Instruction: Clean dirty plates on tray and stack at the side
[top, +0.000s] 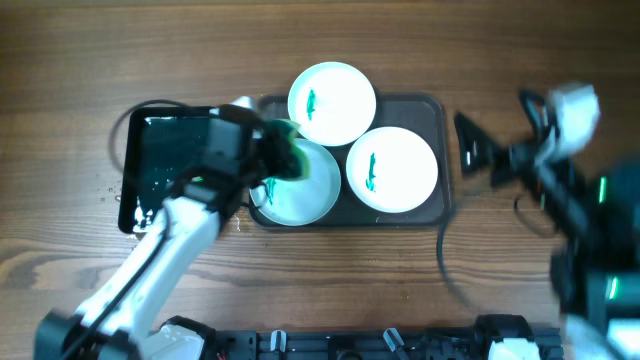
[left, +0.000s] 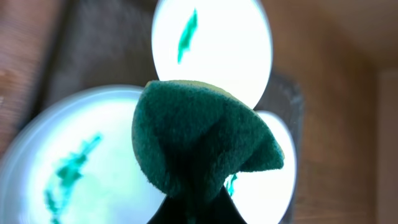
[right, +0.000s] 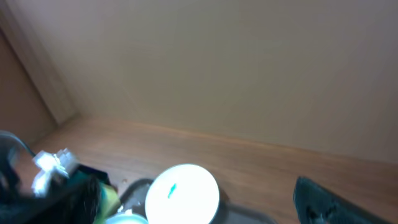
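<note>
**Left gripper (top: 270, 145) clamps sponge (top: 292, 160) over the pale blue plate (top: 305, 195)**

Farthest left, behind the left jaws, lies the glossy black tray (top: 160, 160) on the wooden table (top: 80, 60). The left jaws are closed on the green sponge, which sticks out in front of them. In the left wrist view the sponge (left: 199, 137) hangs over the right edge of the pale blue plate (left: 81, 155). Whether it touches the plate cannot be told. A green smear (left: 71, 168) lies on that plate, off to the left of the jaws.

Straight ahead of the left jaws sits the far white plate (top: 332, 103), and to their right the near white plate (top: 393, 168). Each has a small green smear. All three plates rest on the grey tray (top: 425, 108), close together.

Just beyond the grey tray's right rim is the right gripper (top: 475, 150), dark and blurred, well apart from the plates. The right wrist view shows only one dark finger (right: 320, 202), but its jaws are fully open. The far white plate (right: 182, 193) lies below and to the left of it.
</note>
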